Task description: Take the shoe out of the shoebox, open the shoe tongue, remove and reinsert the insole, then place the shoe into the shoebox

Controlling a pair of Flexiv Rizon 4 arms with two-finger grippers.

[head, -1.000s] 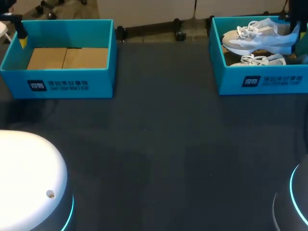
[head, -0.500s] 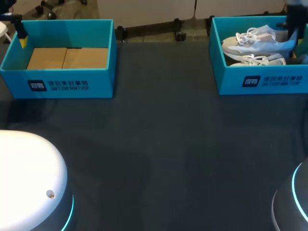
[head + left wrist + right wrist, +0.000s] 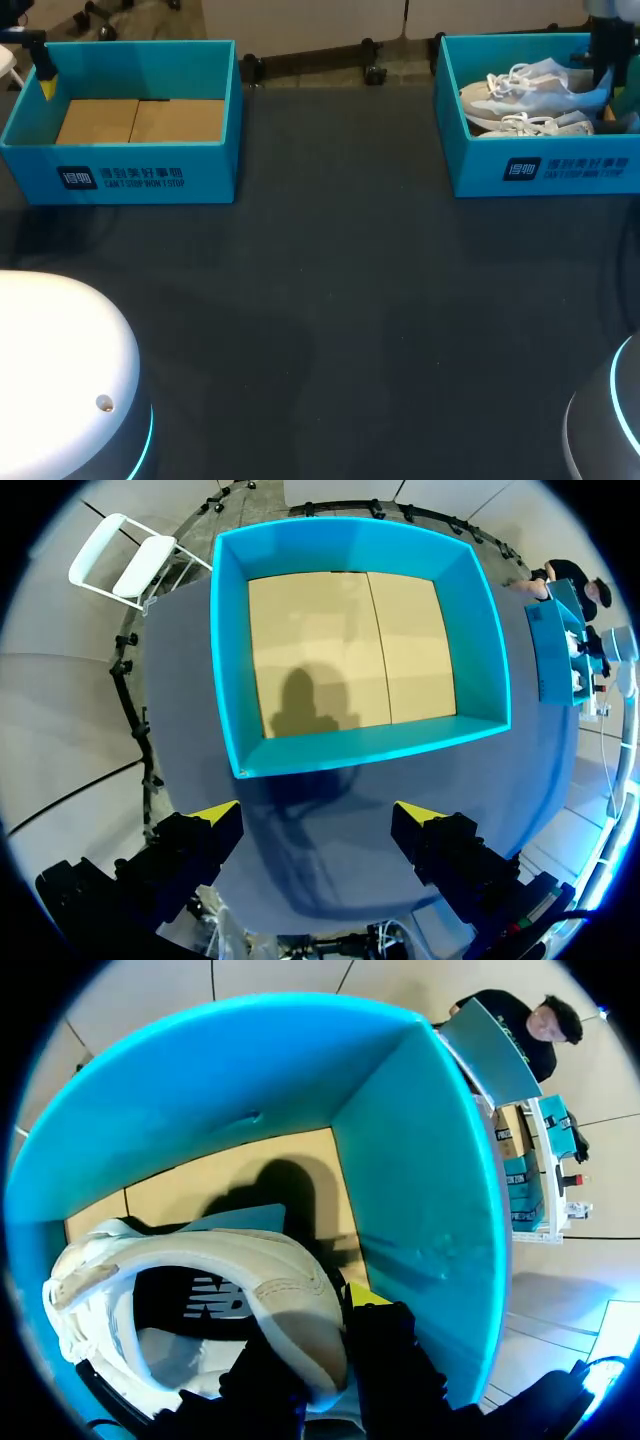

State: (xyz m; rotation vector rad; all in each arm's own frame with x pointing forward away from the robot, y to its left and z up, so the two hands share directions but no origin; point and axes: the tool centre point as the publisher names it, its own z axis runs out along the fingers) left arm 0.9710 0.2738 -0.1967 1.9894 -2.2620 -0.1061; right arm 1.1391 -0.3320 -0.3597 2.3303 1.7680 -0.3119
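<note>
Two white sneakers lie in the teal shoebox [image 3: 540, 170] at the back right. My right gripper [image 3: 603, 80] is shut on the heel of the upper sneaker [image 3: 530, 85], which rests over the second sneaker [image 3: 545, 125]. In the right wrist view the fingers [image 3: 390, 1350] pinch the padded heel collar of the sneaker [image 3: 200, 1270] inside the box, close to its teal wall [image 3: 420, 1190]. My left gripper [image 3: 315, 815] hangs open above the table, just outside the near wall of an empty teal shoebox [image 3: 360, 755].
The empty shoebox [image 3: 140, 175] stands at the back left, its brown cardboard floor [image 3: 140, 120] showing. The yellow tip of my left gripper [image 3: 47, 88] shows at its left rim. Dark tabletop [image 3: 330, 300] spreads between and in front of the boxes.
My right gripper has come down with the sneaker, which now sits lower in the right shoebox. The left arm has not moved.
</note>
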